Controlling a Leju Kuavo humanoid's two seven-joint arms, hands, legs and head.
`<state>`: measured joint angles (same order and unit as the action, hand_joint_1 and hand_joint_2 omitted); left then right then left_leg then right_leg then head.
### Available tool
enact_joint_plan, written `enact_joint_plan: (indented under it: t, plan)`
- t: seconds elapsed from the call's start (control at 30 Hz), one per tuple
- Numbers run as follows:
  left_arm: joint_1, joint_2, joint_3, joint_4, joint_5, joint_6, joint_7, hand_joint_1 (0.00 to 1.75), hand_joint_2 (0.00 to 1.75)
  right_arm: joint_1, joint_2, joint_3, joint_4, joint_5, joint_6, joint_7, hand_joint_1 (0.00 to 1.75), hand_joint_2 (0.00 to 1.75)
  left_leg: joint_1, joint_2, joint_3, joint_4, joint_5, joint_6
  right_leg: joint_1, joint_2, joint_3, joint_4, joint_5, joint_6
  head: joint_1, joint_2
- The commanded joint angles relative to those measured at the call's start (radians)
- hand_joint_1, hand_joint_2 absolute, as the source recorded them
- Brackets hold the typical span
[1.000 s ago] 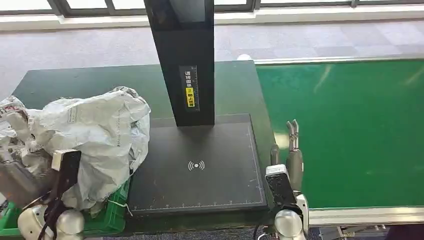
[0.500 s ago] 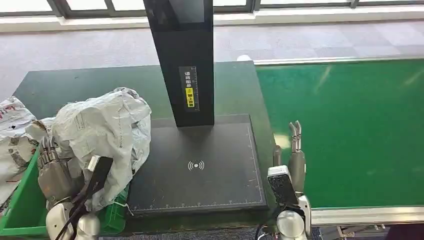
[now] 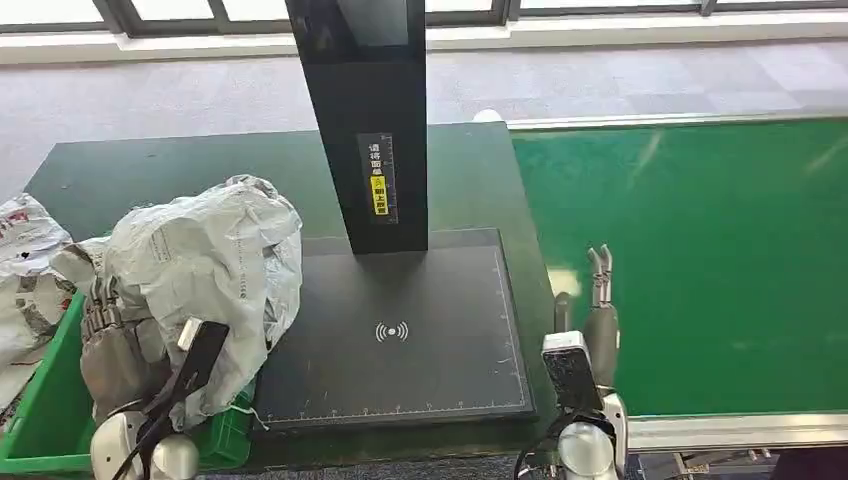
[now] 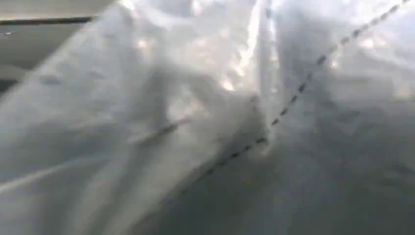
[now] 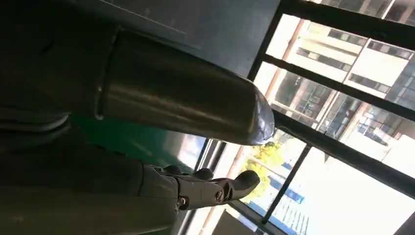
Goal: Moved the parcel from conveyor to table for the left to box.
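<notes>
Head view, left hand (image 3: pixel 110 340) seemingly against parcel (image 3: pixel 205 265)

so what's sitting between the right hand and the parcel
In the head view, the dark scanner pad with its black upright post lies between the right hand and the grey parcel; its surface is bare.

A: The black scanner post (image 3: pixel 365 120) rises mid-table, blocking passage straight across; the crumpled parcel (image 3: pixel 205 270) crowds the table's left side.

B: The green conveyor belt (image 3: pixel 700 260) lies open; the scanner pad (image 3: pixel 400 340) too.
</notes>
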<state>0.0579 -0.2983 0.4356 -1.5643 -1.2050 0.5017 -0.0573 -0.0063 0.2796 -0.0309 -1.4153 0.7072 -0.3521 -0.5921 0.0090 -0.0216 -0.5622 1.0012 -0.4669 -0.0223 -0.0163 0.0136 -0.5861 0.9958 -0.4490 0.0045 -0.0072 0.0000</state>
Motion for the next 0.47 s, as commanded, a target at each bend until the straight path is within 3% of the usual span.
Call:
enact_joint_plan:
  t: [0.03,0.2,0.47]
  plan:
    - [0.156,-0.051,-0.034,-0.149,0.242,-0.083,-0.168,0.00,1.75,0.025,0.054,-0.093,0.018,-0.016,-0.024,-0.011,0.00,0.00,0.001,0.005,0.002,0.000,-0.002,0.001,0.001,0.003,0.000,-0.001,0.000,0.000,0.000,0.000]
    - [0.163,-0.051,-0.032,-0.183,0.365,-0.084,-0.241,0.00,1.75,0.053,0.058,-0.114,-0.003,-0.020,-0.023,-0.024,0.00,0.00,0.000,0.002,0.000,0.000,-0.002,0.001,0.001,0.000,-0.001,-0.001,-0.001,-0.001,0.000,0.000]
    - [0.164,-0.051,-0.039,-0.194,0.383,-0.060,-0.247,0.00,1.75,0.056,0.061,-0.118,-0.008,-0.019,-0.030,-0.025,0.00,0.00,0.000,0.002,0.000,0.000,-0.002,0.000,0.002,0.000,-0.001,-0.001,-0.001,-0.001,0.000,0.000]
